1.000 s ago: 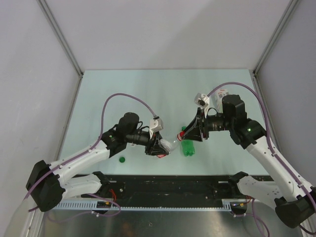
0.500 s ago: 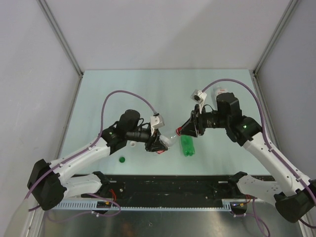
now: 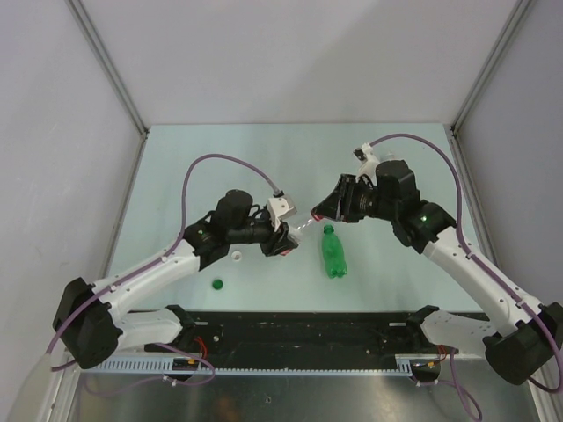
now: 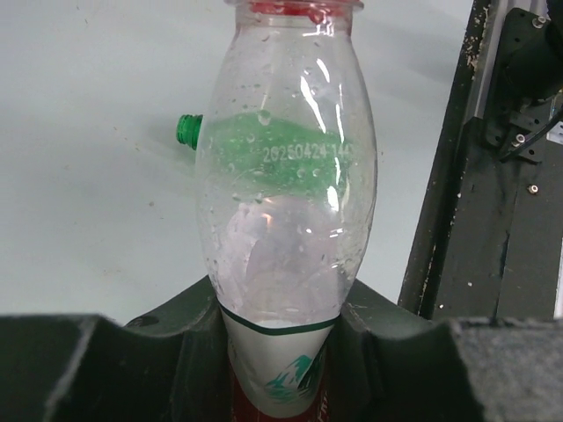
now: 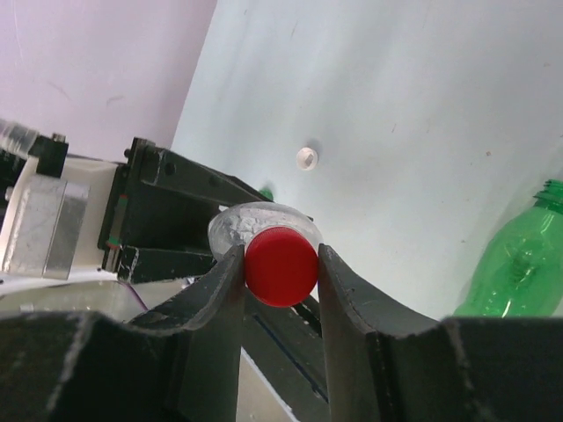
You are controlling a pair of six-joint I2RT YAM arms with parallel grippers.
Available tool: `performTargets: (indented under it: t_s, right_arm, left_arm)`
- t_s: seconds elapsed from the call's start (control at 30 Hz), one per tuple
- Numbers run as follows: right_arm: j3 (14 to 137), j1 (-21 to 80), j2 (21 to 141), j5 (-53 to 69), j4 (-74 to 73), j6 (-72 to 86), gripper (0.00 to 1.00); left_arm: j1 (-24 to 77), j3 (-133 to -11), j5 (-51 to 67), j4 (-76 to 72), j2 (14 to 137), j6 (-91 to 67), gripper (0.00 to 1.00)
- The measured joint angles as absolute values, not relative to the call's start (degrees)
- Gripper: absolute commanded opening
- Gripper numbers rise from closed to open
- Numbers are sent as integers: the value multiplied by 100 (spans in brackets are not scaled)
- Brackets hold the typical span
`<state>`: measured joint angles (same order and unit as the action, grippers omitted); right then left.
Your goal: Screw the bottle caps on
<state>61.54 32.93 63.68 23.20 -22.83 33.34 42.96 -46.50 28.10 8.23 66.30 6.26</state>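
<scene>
The right hand (image 5: 280,268) is closed on the red cap (image 5: 281,262). One finger presses each side of the cap's rim, and its flat top faces the wrist camera. Directly beyond the cap, in line with it, is the mouth of the slim clear bottle (image 4: 286,193). The cap sits at that mouth, and the left wrist view shows a band of red at the neck (whether the threads have caught cannot be told).

The left hand (image 4: 281,347) grips this bottle around its lower body, at the top edge of the white and red label. The clear shoulder and neck reach out past its fingertips toward the right hand. In the overhead view the two hands face each other above the table (image 3: 220,167), with the bottle bridging the gap between them, lifted off the surface.

Below the right hand, on the side toward the arm bases, the green bottle (image 3: 332,255) lies on its side on the table. Its open neck points up toward the two hands.

Behind the left hand, beside its forearm, the white cap (image 3: 237,257) rests on the table. The green cap (image 3: 217,283) lies farther out the same way, nearer the bases.
</scene>
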Motion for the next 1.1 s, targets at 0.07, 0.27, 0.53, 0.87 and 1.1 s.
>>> performTargets:
  t_s: [0.07, 0.27, 0.53, 0.87, 1.1]
  right_arm:
    - [6154, 3304, 6357, 2211, -2239, 3505, 34]
    - [6143, 3389, 6331, 2167, -2110, 3566, 75]
    - [6077, 3479, 5931, 2213, -2108, 3120, 99]
    - [6077, 3476, 4703, 2683, -2458, 1033, 100]
    - [6077, 3509, 4265, 3922, -2604, -545, 91]
  left_arm:
    - [4294, -4650, 2814, 749, 6650, 652, 21]
    - [4346, -4646, 2790, 213, 6785, 642, 20]
    - [4392, -4484, 2674, -294, 6827, 580, 19]
    - [4390, -4145, 3951, -351, 6289, 854, 21]
    - [4392, -4073, 5024, -272, 6036, 1111, 22]
